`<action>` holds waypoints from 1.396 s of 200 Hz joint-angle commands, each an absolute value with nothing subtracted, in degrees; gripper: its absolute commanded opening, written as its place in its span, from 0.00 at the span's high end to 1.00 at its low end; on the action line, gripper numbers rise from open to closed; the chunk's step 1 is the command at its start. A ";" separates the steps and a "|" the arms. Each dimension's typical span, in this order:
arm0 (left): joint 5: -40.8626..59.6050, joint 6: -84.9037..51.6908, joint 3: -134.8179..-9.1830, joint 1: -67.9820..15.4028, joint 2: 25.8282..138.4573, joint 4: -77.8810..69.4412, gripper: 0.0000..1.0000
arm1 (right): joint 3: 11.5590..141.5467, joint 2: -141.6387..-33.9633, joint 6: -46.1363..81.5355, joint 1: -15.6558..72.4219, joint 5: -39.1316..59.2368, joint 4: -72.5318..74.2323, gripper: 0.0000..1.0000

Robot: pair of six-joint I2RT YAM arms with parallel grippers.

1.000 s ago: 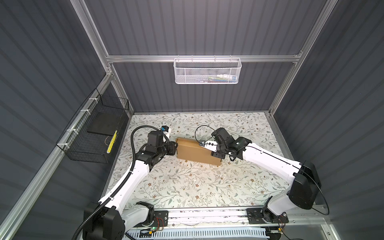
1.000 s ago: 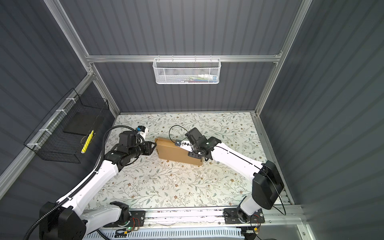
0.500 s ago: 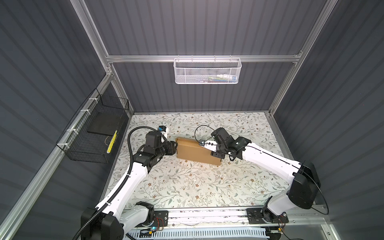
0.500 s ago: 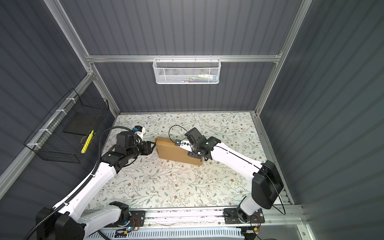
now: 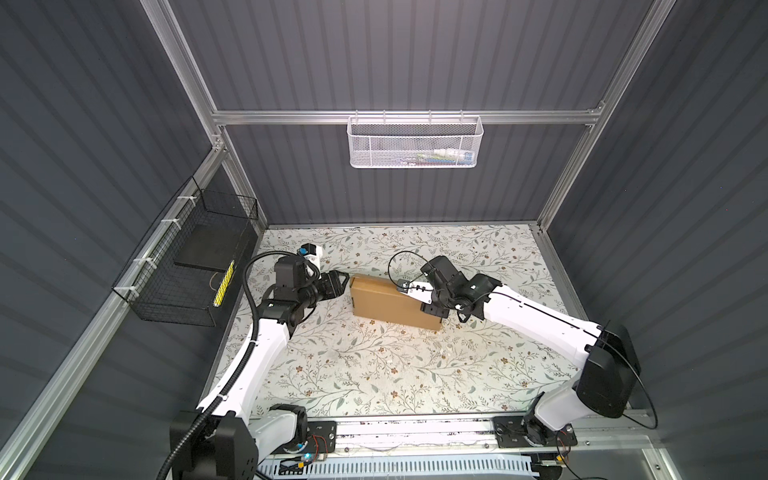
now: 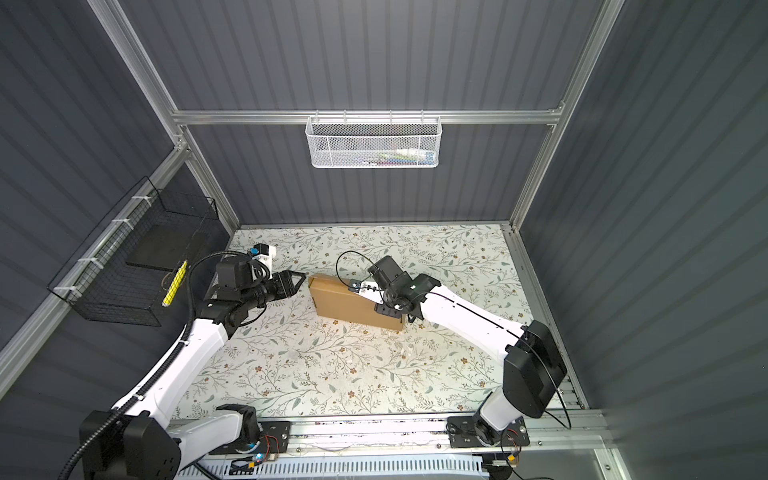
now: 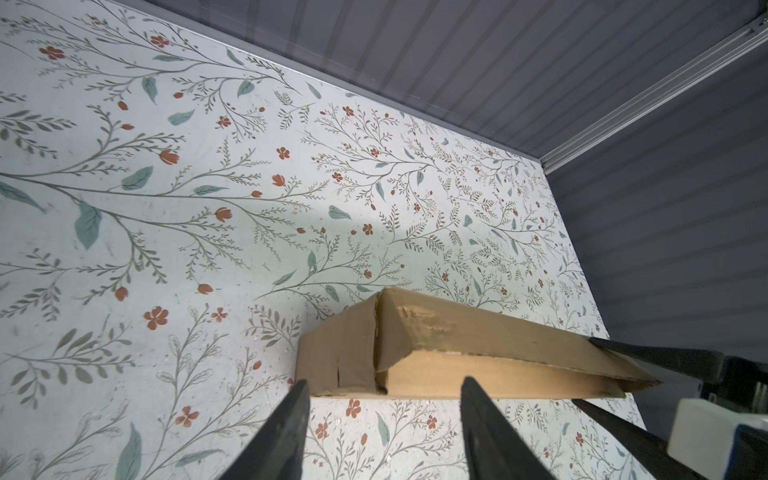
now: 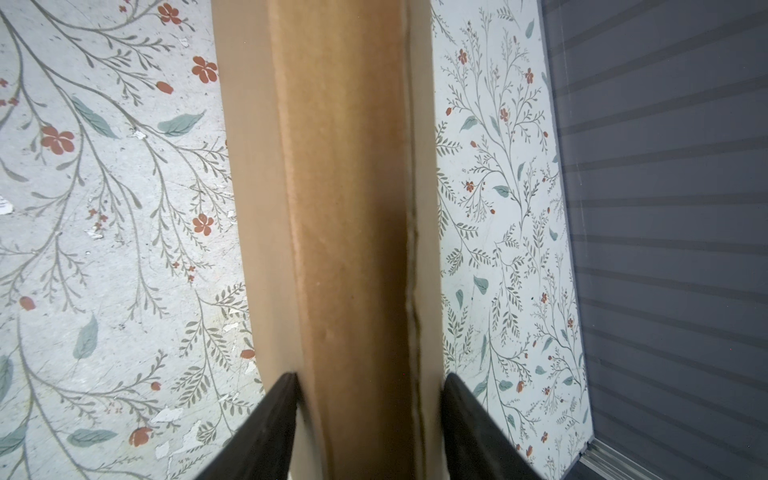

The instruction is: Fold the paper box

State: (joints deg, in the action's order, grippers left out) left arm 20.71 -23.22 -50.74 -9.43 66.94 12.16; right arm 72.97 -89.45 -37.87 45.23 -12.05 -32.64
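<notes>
The paper box (image 5: 388,301) (image 6: 351,301) is a closed, shallow brown cardboard box lying slantwise on the floral table (image 5: 374,374). My right gripper (image 5: 420,297) (image 6: 372,298) (image 8: 370,376) is shut on the box's right end (image 8: 349,208), one finger against each long side. My left gripper (image 5: 343,281) (image 6: 301,280) (image 7: 384,381) is open just off the box's left end (image 7: 478,345), with a strip of table between its tips and the cardboard. The box's near corner looks creased and slightly gaping in the left wrist view.
A white mesh basket (image 5: 415,143) hangs on the back wall. A black wire basket (image 5: 183,266) hangs on the left wall beside my left arm. Grey walls close in three sides, and the arms' base rail (image 5: 415,428) runs along the front.
My left gripper's jaws have opened wider beside the box's left end, and that arm has shifted a little leftward. The box and the right gripper have stayed put.
</notes>
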 commanded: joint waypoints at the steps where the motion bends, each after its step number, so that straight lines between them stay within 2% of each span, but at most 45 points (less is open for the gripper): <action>1: 24.72 -26.07 -51.36 -9.32 68.95 7.38 0.41 | 74.19 -90.70 -36.94 45.70 -12.01 -33.88 0.44; 53: 25.93 -28.50 -50.36 -9.32 71.87 3.04 0.41 | 74.27 -90.88 -36.74 45.88 -12.36 -34.13 0.45; 196: 25.76 -28.48 -47.95 -9.28 73.43 2.46 0.41 | 74.19 -91.23 -36.49 45.88 -12.46 -33.95 0.46; 279: 25.41 -28.39 -47.03 -9.23 74.09 2.29 0.47 | 74.79 -92.05 -36.56 45.88 -12.48 -34.36 0.46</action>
